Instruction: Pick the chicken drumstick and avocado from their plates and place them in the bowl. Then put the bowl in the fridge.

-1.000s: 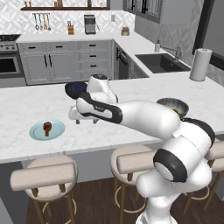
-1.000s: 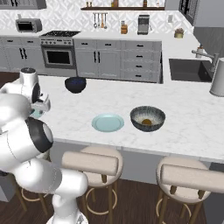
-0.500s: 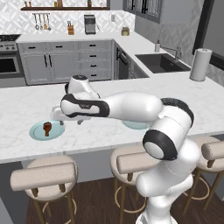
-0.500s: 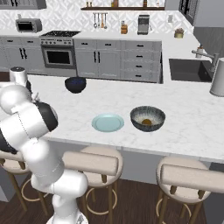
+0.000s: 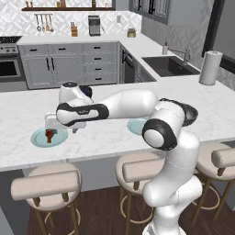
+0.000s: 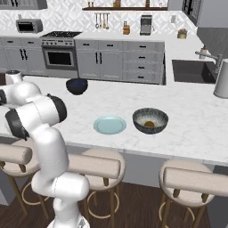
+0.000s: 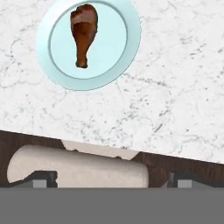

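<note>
- Marble counter (image 5: 114, 137) of the kitchen island, seen from the left base view: the arm reaches far to the left, and the gripper (image 5: 58, 126) hangs just above the teal plate (image 5: 39, 140) near the front edge. The chicken drumstick (image 5: 49, 134) lies on this plate, not yet taken. I cannot tell from here whether the fingers are spread.
- Right base view: the second plate (image 6: 109, 125) is bare, and the bowl (image 6: 150, 120) stands just beside it with a small yellowish thing inside, which I judge to be the avocado (image 6: 149, 124). So this half seems done.
- Hand view: the drumstick lies whole in its plate, thick end up in the picture, well off to one side of the finger tips. The tips stand apart at the two bottom corners with nothing between them.
- Left, as I judge: grasp the drumstick, carry it to the bowl, then bring the bowl to the fridge.
</note>
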